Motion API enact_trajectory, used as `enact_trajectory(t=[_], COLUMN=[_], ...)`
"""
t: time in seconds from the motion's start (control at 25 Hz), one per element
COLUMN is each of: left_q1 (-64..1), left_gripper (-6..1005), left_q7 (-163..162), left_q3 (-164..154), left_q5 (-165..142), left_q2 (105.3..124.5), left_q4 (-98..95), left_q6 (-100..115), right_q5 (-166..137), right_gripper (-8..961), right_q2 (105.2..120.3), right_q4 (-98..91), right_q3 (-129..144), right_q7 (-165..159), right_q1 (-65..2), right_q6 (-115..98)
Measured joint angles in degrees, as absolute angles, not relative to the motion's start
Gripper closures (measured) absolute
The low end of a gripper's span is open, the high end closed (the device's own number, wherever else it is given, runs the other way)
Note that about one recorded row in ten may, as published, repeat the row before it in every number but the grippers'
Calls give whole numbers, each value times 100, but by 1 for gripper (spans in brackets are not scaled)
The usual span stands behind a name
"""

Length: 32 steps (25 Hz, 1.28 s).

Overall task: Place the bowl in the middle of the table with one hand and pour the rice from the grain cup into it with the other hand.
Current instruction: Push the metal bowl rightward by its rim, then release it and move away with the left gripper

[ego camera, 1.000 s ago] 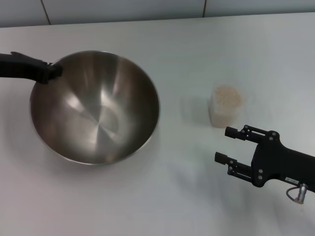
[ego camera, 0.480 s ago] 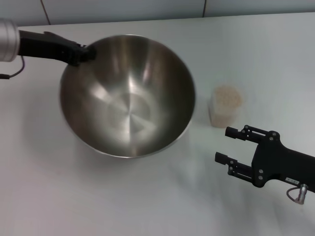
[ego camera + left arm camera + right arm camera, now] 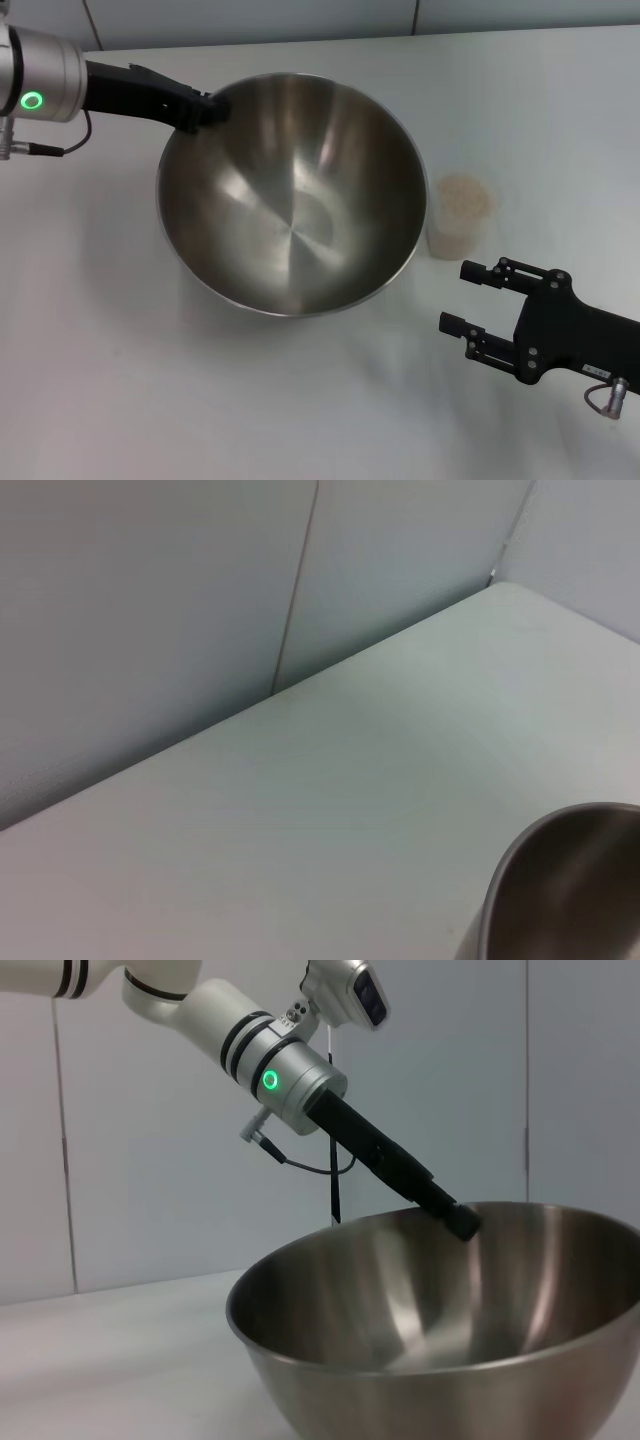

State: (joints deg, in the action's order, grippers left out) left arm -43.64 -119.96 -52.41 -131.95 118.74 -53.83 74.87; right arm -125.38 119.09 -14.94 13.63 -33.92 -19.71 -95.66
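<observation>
The large steel bowl (image 3: 292, 193) is empty and is held just above the middle of the white table (image 3: 120, 380). My left gripper (image 3: 207, 109) is shut on the bowl's far left rim. The right wrist view shows that grip (image 3: 462, 1222) on the bowl (image 3: 440, 1330). The left wrist view shows only a bit of the bowl's rim (image 3: 560, 890). The clear grain cup (image 3: 458, 216), full of pale rice (image 3: 462, 197), stands upright just right of the bowl. My right gripper (image 3: 468, 298) is open and empty, low over the table, in front of the cup.
A grey wall (image 3: 300, 20) runs along the table's far edge. Bare tabletop lies in front of the bowl and to its left.
My left gripper has carried the bowl to the right, toward the middle of the table, until its rim is close to the cup. The right gripper has hardly moved.
</observation>
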Motion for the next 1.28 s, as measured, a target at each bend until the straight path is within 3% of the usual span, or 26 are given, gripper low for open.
enact_trajectory(t=[1.28], left_q1=[-4457], left_gripper=[957], left_q7=[-11741], left_q3=[-5497], left_q5=[-13172], left_q2=[11874], left_q4=[-4550], left_q6=[6706], right_q5=[-12532], right_gripper=[329], right_q2=[11909], right_q4=[-1494], right_q3=[1362], right_q7=[-3392], right_q1=[-1925], right_q6=[-9569])
